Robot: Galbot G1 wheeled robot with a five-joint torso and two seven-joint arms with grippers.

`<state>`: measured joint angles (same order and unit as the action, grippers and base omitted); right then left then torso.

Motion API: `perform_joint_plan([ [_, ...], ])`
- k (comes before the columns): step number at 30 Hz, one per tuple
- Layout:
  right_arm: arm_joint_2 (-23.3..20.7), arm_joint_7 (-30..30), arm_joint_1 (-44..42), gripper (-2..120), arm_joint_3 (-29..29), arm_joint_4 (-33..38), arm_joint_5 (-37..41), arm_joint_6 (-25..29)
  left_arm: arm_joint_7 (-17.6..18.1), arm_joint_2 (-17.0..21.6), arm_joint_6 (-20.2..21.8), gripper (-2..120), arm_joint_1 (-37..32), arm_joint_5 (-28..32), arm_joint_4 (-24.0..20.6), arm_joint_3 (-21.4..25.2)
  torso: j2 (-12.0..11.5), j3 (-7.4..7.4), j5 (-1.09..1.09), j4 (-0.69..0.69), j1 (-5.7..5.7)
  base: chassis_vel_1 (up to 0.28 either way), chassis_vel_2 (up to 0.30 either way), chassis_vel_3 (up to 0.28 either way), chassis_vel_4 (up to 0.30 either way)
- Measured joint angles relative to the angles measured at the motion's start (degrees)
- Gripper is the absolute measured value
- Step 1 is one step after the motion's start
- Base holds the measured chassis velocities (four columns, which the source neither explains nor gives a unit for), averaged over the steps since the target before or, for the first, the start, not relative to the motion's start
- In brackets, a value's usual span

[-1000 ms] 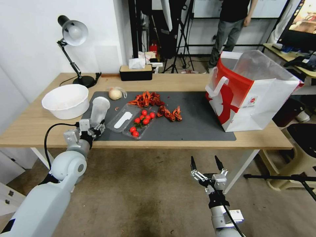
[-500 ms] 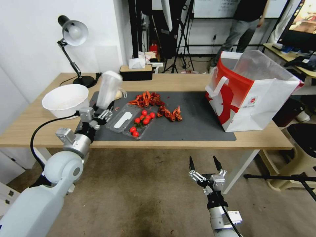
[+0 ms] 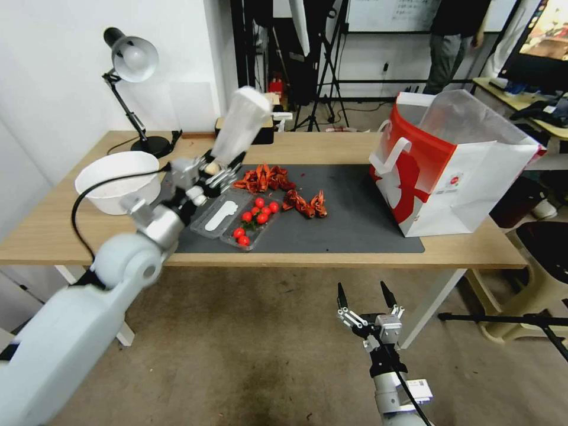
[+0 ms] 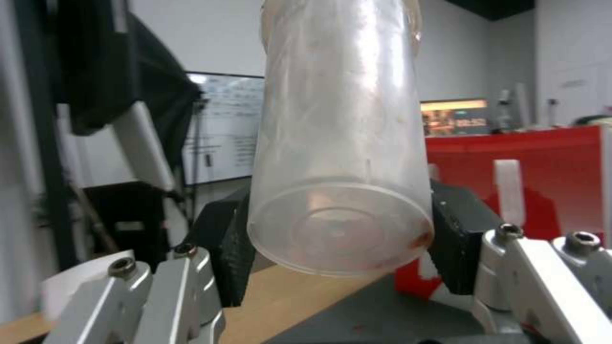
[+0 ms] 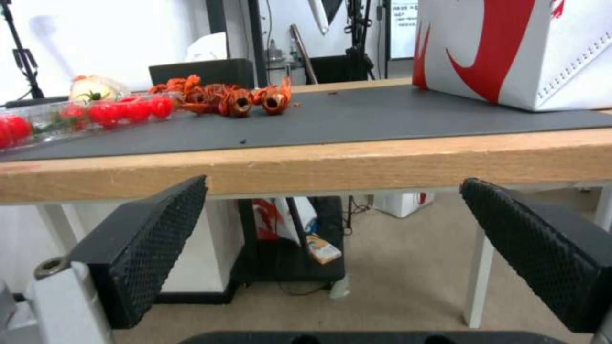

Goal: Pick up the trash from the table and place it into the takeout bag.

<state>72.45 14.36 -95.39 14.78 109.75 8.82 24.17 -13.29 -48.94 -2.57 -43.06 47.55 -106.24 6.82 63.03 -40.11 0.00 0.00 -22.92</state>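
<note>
Our left tool [image 3: 220, 168] grips the clear plastic cup [image 3: 241, 126] above the bench [image 3: 331, 148].
We see the cup lifted and tilted over the dark grey mat [image 3: 349, 207], well apart from the takeout bag [image 3: 449, 177] at the mat's right end; our right tool [image 3: 361, 294] hangs spread wide below the bench edge.

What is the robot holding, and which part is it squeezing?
The left gripper holds the clear plastic cup by its bottom end, one pad on each side, tilted above the table. The right gripper holds nothing; it is open below the table's front edge.
</note>
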Motion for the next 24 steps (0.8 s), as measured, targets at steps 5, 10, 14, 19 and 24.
perform_joint_plan([
  [5,0.1,0.0,-0.1,100,0.1,0.0,-0.1,0.0,-0.9,-0.6,-0.3,54,1.9,0.1,1.4,-1.8,0.0,0.0,0.01,0.0,0.0,0.0,0.0,0.0,0.0],
  [10,0.7,0.1,-0.3,100,0.4,0.0,-0.4,-0.1,-2.4,-3.5,-0.9,54,8.0,0.3,5.9,-7.8,0.0,0.0,0.01,-0.01,0.0,0.0,0.0,0.0,0.0],
  [14,1.0,0.2,-0.6,100,0.7,0.0,-0.6,-0.2,-2.8,-6.3,-1.0,54,13.3,0.4,9.0,-12.3,0.0,-0.01,0.01,0.0,0.0,0.0,0.0,0.0,0.0],
  [19,1.1,0.2,-0.8,100,0.9,0.0,-0.7,-0.2,-2.9,-7.6,-1.1,54,16.0,0.4,10.5,-14.4,0.0,0.0,0.02,-0.01,-0.01,0.0,0.0,0.0,0.0],
  [24,1.5,0.3,-1.5,100,1.0,0.0,-1.1,-0.1,-3.3,-11.3,-1.2,54,22.3,0.4,14.5,-18.9,0.0,0.0,0.03,-0.01,0.0,0.0,0.0,0.0,0.0],
])
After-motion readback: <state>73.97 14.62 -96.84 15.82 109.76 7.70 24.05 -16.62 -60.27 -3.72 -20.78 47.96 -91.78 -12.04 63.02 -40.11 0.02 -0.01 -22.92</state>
